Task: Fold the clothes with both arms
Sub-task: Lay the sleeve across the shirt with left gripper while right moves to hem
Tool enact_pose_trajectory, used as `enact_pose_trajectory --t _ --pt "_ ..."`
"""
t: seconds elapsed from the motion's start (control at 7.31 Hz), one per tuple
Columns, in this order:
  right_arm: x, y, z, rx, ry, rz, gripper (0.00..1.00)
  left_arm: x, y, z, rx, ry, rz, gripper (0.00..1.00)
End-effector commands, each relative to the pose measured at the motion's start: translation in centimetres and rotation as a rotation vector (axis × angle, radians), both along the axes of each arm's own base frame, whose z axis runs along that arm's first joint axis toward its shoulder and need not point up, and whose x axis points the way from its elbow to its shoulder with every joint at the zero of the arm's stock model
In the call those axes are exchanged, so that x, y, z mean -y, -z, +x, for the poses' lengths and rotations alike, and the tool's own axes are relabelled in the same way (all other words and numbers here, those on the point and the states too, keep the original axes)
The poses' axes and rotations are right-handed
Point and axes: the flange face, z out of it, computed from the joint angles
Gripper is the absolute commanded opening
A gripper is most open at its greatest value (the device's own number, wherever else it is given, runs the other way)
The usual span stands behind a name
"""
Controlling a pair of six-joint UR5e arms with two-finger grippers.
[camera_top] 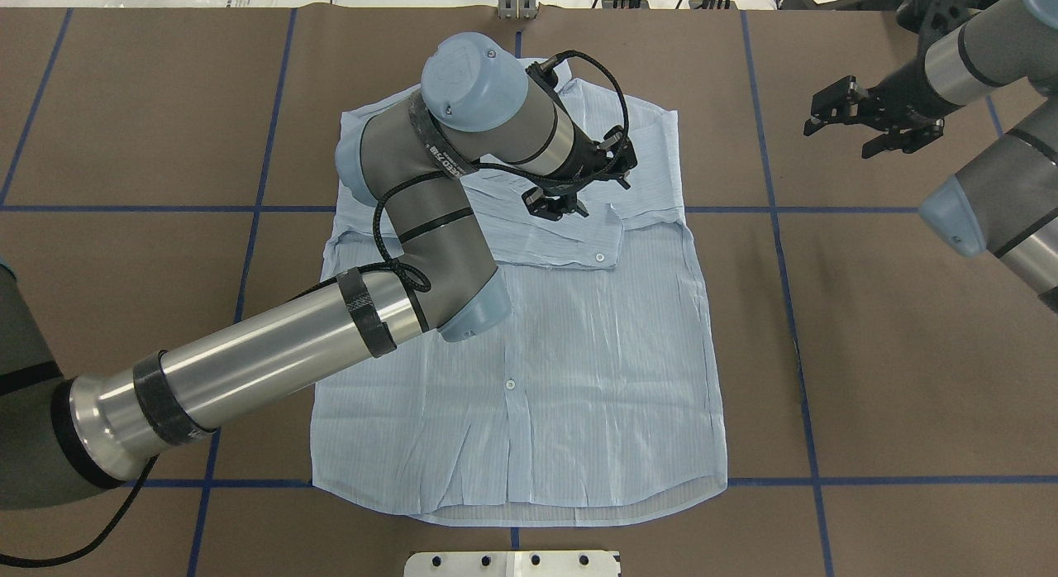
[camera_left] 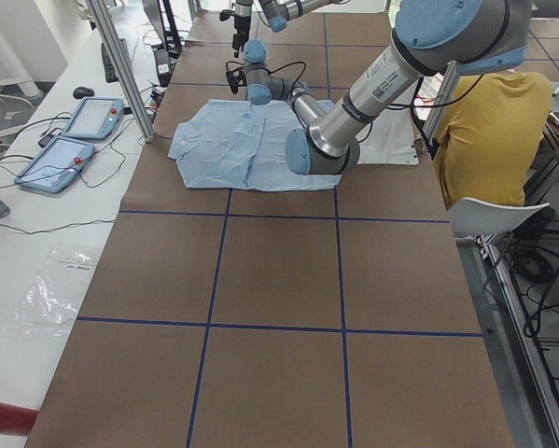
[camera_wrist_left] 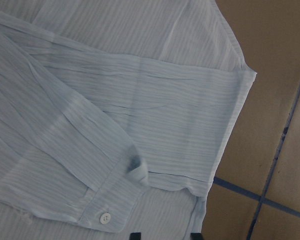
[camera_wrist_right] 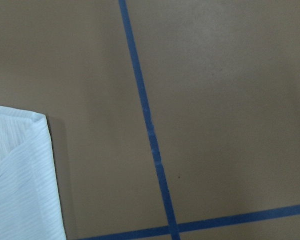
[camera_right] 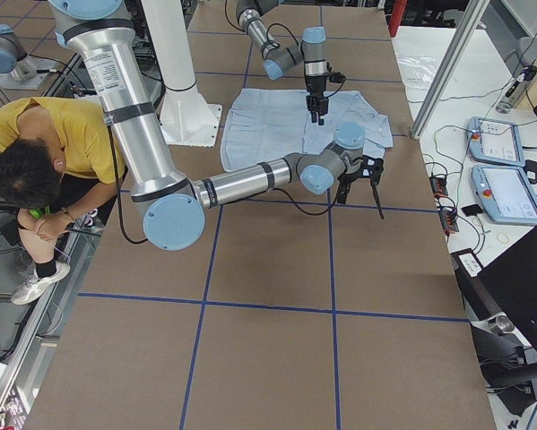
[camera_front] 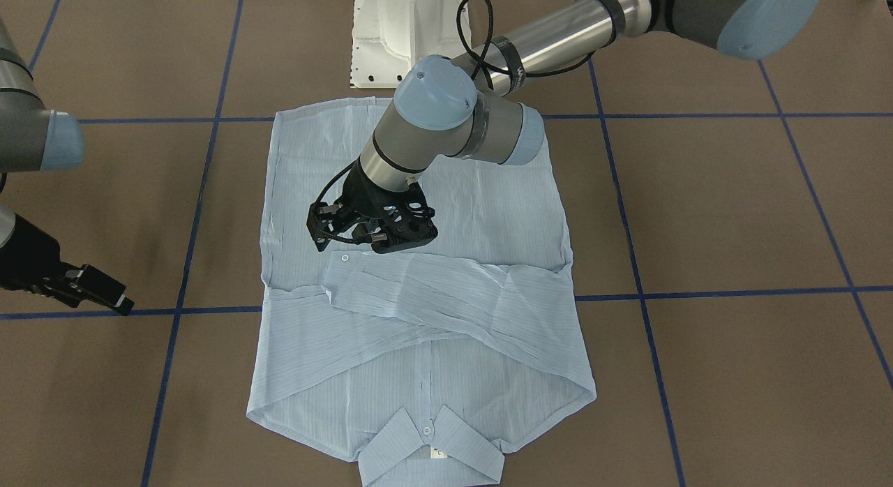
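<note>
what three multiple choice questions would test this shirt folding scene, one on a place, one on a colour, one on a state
1. Where is the right gripper?
A. over the collar
B. over bare table beside the shirt
C. on a sleeve

2. What colour are the lines on the table?
A. blue
B. red
C. white

3. What state is the left gripper in?
A. shut on a sleeve
B. shut on a button
C. open, holding nothing

Answers:
1 B: the overhead view shows it off to the shirt's side, with brown table beneath.
2 A: blue lines form a grid on the brown surface.
3 C: its jaws stand apart above the shirt with no cloth between them.
</note>
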Motion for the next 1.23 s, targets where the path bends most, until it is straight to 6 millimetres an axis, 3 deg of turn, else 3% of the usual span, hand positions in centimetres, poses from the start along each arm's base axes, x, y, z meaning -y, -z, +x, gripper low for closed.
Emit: enact_pose_trajectory --t 0.0,0.14,0.27,0.41,0.55,0.82,0.96,1.09 --pt "-5.3 4.5 -8.5 0.009 -0.028 -0.033 1.0 -1.3 0.0 -2.0 -0.03 0.003 0.017 1.0" --pt "-9.3 6.3 -11.7 -0.023 -0.049 -0.066 1.0 -2.4 -2.3 -4.0 -0.039 0.002 0.025 1.0" --pt "-14.5 8.4 -13.7 -0.082 -0.027 -0.105 1.0 -6.3 -7.2 -9.7 -0.06 0.008 0.041 1.0" --pt "-20.2 10.2 -16.4 -0.125 -0.049 -0.126 1.0 -8.7 -9.3 -13.5 -0.073 0.012 0.053 1.0" --pt "-25.2 10.7 -19.2 -0.141 -0.064 -0.166 1.0 -9.3 -10.3 -15.5 -0.072 0.021 0.079 1.0" --pt "-32.1 9.4 -22.1 -0.165 -0.115 -0.226 1.0 -10.1 -11.1 -16.8 -0.077 0.032 0.084 1.0" --pt "-33.4 8.0 -22.2 -0.184 -0.14 -0.272 0.99 -10.0 -11.1 -16.8 -0.076 0.037 0.081 1.0" --pt "-34.1 7.8 -22.4 -0.177 -0.164 -0.32 0.94 -9.8 -11.1 -16.9 -0.073 0.061 0.084 1.0"
